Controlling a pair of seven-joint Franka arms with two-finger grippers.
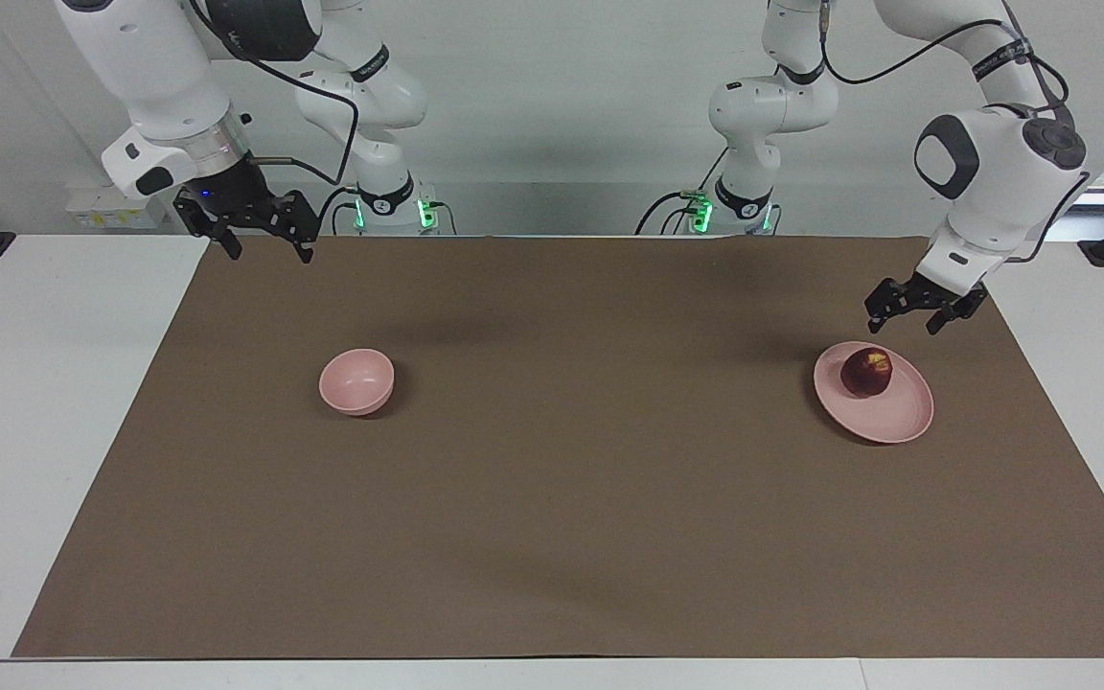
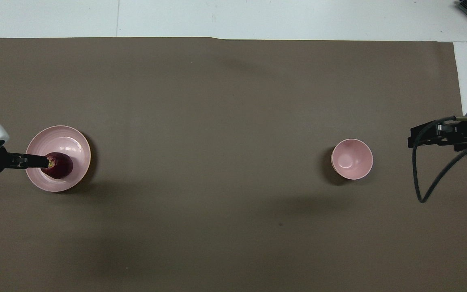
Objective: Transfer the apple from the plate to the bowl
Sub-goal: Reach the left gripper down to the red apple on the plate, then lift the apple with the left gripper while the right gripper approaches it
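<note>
The dark red apple [image 1: 866, 372] with a yellowish patch sits on the flat pale pink plate [image 1: 887, 417] toward the left arm's end of the table. My left gripper [image 1: 905, 324] is open and empty. It hangs well above the plate and is apart from the apple. In the overhead view it [image 2: 35, 161] overlaps the plate [image 2: 69, 142] and reaches the apple [image 2: 61, 167]. The small deep pink bowl [image 1: 356, 380] stands empty toward the right arm's end and also shows in the overhead view [image 2: 352, 159]. My right gripper [image 1: 269, 249] waits open, raised over the mat's edge near its base.
A brown mat [image 1: 552, 498] covers most of the white table [image 1: 44, 402]. The right arm's cable [image 2: 424, 178] loops over the mat beside the bowl.
</note>
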